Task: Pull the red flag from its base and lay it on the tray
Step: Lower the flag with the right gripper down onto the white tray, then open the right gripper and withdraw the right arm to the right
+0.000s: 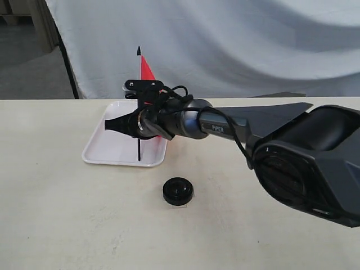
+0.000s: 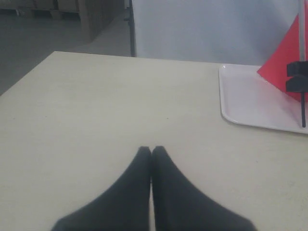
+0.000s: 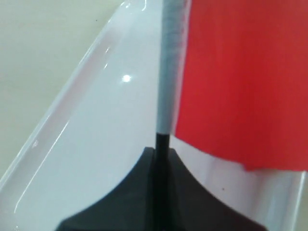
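A pale grey-white cloth (image 1: pixel 225 45) hangs as a backdrop behind the cream surface (image 1: pixel 67 225), and a strip of grey floor (image 1: pixel 28 62) shows past the cloth's left edge. The surface is matte and faintly speckled.

Toward its far side lies the white tray (image 1: pixel 109 149), its rim catching some glare. The right arm reaches across the middle, and the right end effector (image 3: pixel 161 153) is clamped tight on the black stick of the red flag (image 1: pixel 147 70), just below the whitish sleeve. The flag stands upright over the tray, cloth above the fingers, pointed tip uppermost. The stick's lower end comes down by the tray's near rim, and I cannot tell whether it touches.

The base (image 1: pixel 178 191) sits alone on the surface, nearer the camera than the tray and clear of it, with nothing in it.

The left end effector (image 2: pixel 151 150) hangs over bare surface beside the tray, fingers pressed together, holding nothing.
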Tool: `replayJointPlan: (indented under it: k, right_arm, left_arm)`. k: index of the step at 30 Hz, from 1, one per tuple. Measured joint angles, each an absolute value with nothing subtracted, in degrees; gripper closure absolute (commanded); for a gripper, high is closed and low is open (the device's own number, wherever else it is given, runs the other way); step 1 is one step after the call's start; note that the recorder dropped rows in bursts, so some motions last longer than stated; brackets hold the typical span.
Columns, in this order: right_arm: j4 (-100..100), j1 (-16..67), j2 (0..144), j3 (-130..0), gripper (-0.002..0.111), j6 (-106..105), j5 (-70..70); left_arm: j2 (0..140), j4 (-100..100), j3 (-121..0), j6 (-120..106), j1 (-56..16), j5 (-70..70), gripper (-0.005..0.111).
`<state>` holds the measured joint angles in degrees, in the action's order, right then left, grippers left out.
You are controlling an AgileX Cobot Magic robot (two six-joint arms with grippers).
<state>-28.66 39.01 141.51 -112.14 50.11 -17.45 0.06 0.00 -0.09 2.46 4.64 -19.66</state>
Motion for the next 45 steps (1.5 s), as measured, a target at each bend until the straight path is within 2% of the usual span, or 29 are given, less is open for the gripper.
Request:
replayJointPlan:
  k: [6,14,16,18,21,23,26,34,36,40,45]
  right_arm:
    - [-15.86,37.61,141.98,-119.87,0.109,34.42,-34.24]
    - [-8.37,37.41,144.89,-120.80,0.108,32.96,-32.87]
    - [-8.13,37.41,144.89,-120.80,0.098,32.96,-31.65]
    - [-8.00,37.41,144.89,-120.80,0.078,32.96,-31.11]
    - [-8.00,37.41,144.89,-120.80,0.057,32.96,-31.02]
    - [-8.00,37.41,144.89,-120.80,0.046,32.96,-31.02]
    - [-8.00,37.41,144.89,-120.80,0.041,32.52,-31.02]
    - [-10.28,37.41,141.43,-120.80,0.044,30.03,-34.94]
    - [-12.85,37.53,139.81,-120.80,0.055,29.24,-36.95]
    - [-16.58,38.37,137.07,-120.80,0.108,25.79,-42.33]
    - [-16.46,39.58,135.66,-121.03,0.106,16.09,-52.00]
  left_arm:
    - [0.06,0.00,-0.09,2.46,4.64,-19.66,0.107]
    - [0.06,0.00,-0.09,2.46,4.64,-19.66,0.107]
    - [0.06,0.00,-0.09,2.46,4.64,-19.66,0.107]
    - [0.06,0.00,-0.09,2.46,4.64,-19.66,0.107]
    - [0.06,0.00,-0.09,2.46,4.64,-19.66,0.107]
    - [0.06,0.00,-0.09,2.46,4.64,-19.66,0.107]
    - [0.06,0.00,-0.09,2.46,4.64,-19.66,0.107]
    - [0.06,0.00,-0.09,2.46,4.64,-19.66,0.107]
    - [0.06,0.00,-0.09,2.46,4.64,-19.66,0.107]
    - [0.06,0.00,-0.09,2.46,4.64,-19.66,0.107]
    - [0.06,0.00,-0.09,2.46,4.64,-19.66,0.107]
